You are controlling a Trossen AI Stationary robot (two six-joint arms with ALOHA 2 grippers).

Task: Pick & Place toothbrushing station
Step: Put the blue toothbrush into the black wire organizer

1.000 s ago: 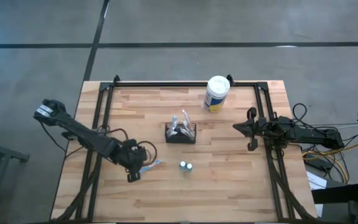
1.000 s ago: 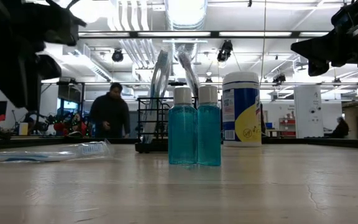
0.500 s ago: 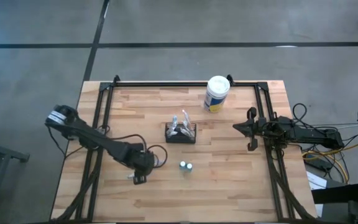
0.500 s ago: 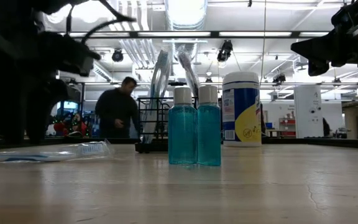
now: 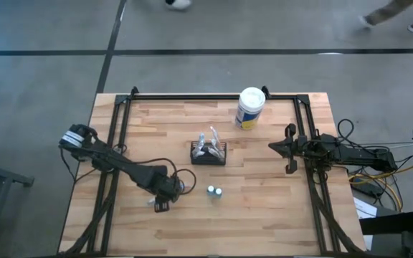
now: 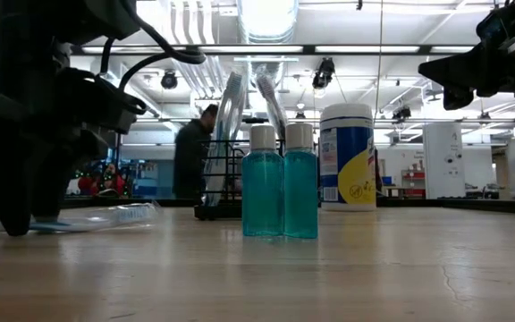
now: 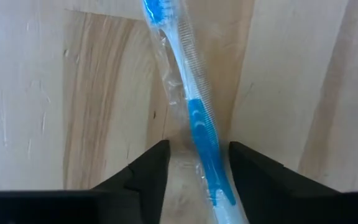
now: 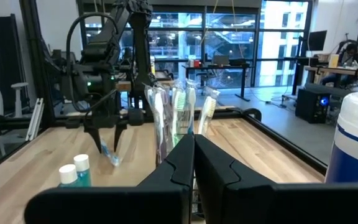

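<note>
Fingers of the left gripper (image 7: pixel 194 163) stood spread on either side of a wrapped blue toothbrush (image 7: pixel 194 112) that lay flat on the wood, its handle running between them; that straddle looked like the set-up for a pinch across the narrow handle, though no squeeze showed yet. In the high view the left gripper (image 5: pixel 165 192) sat low over the table's near-left part, well apart from the toothbrushing station (image 5: pixel 208 153), the small black mesh caddy standing upright near the table's middle with several toothbrushes already upright in it. This brush probably belonged there too, a judgement only.

Two small bottles of teal liquid (image 5: pixel 214 191) stood touching each other just in front of the caddy, and a white canister (image 5: pixel 250 107) with a yellow-blue label stood near the far edge. The right gripper (image 5: pixel 288 149) waited at the right side, raised above the table, its fingers pressed together on nothing in its wrist view.

The surface was a pale butcher-block table (image 5: pixel 264 222) framed by black rails. Beyond it lay a wide workshop with ceiling lights, glazing and desks; a person (image 6: pixel 191 152) stood behind the caddy in the low view and another showed at its right edge.
</note>
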